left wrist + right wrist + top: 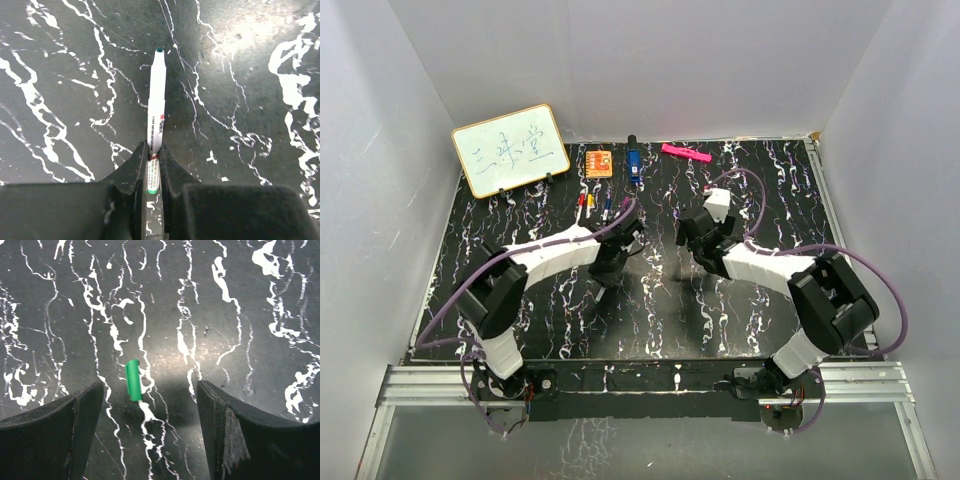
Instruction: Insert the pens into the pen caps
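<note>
L gripper (152,150) clamped on green-tip pen (156,105), held over mid table (660,320). R gripper (150,387) jaws apart over green cap (133,380), which lies flat mid table. Step, I judge: pick cap. Next needs: centre on cap, close, align w/ pen tip.

Whiteboard (510,150) far left, orange square (599,162), blue block (633,165), pink bar (686,153), marbled tabletop (650,320)

Pen (157,100) tail partly hidden by left gripper (152,151)

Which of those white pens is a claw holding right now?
The green-tipped white plastic pen, pinched in the left claw; the other pens lie loose on the black marbled table.
</note>
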Controlling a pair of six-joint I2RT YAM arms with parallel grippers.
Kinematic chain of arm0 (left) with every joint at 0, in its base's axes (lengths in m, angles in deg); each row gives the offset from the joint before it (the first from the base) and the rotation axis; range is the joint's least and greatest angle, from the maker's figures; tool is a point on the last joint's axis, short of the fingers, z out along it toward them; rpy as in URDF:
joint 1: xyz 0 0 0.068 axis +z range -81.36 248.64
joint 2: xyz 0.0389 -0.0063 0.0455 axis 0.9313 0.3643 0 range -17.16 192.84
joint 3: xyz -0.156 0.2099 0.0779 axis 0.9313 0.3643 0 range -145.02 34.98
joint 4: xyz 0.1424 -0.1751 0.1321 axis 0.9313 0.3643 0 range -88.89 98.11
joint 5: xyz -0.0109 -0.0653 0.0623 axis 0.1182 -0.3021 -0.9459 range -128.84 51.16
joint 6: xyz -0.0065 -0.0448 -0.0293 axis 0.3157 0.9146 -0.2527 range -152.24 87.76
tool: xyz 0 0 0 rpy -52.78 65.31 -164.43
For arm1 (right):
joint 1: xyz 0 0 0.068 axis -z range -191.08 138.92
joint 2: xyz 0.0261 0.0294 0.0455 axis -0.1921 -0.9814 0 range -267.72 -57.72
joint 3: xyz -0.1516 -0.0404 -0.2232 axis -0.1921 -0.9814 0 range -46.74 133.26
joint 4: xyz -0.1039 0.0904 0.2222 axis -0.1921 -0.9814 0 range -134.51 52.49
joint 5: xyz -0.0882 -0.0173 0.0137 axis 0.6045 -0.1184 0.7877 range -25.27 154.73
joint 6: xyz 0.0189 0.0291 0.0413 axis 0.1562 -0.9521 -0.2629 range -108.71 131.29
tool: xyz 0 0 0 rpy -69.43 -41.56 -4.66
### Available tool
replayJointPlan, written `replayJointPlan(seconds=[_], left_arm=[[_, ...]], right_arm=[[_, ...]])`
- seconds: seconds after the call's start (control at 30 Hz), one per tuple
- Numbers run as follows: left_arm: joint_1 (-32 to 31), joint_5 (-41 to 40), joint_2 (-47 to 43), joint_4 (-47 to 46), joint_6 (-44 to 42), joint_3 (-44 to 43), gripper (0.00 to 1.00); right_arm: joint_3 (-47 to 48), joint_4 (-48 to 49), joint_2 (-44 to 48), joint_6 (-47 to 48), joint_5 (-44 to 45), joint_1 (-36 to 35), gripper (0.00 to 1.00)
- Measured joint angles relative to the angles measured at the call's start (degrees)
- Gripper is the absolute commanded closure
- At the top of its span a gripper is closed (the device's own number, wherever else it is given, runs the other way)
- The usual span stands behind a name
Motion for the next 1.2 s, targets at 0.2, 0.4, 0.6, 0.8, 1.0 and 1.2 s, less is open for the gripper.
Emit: replayJointPlan(seconds=[0.2,0.4,0.6,0.8,1.0,1.2], left_arm=[[0.13,0.94,-8.17,0.59,-0.96,-0.02,1.0],[0.13,3.67,-12.68,0.13,-1.31,0.15,1.0],[0.13,6.54,-17.81,-4.17,-1.68,4.9,1.0],[0.13,7.89,-25.86,-9.16,-1.51,9.22,1.0],[0.13,8.63,-28.83,-12.94,-1.29,10.73,1.0],[0.13,9.77,-28.63,-14.47,-0.76,11.04,1.0]], right_arm=[[3.08,-0.13,-3.52,-0.04,-2.89,0.11,0.42],[4.55,-0.87,-6.38,-0.04,-5.51,0.42,0.44],[6.27,-2.19,-10.49,-0.04,-7.34,0.42,0.46],[7.23,-3.08,-12.85,-0.02,-7.96,0.42,0.48],[8.28,-3.19,-13.81,-0.09,-7.96,0.42,0.49],[10.36,-4.55,-15.32,-0.61,-7.19,0.42,0.61]])
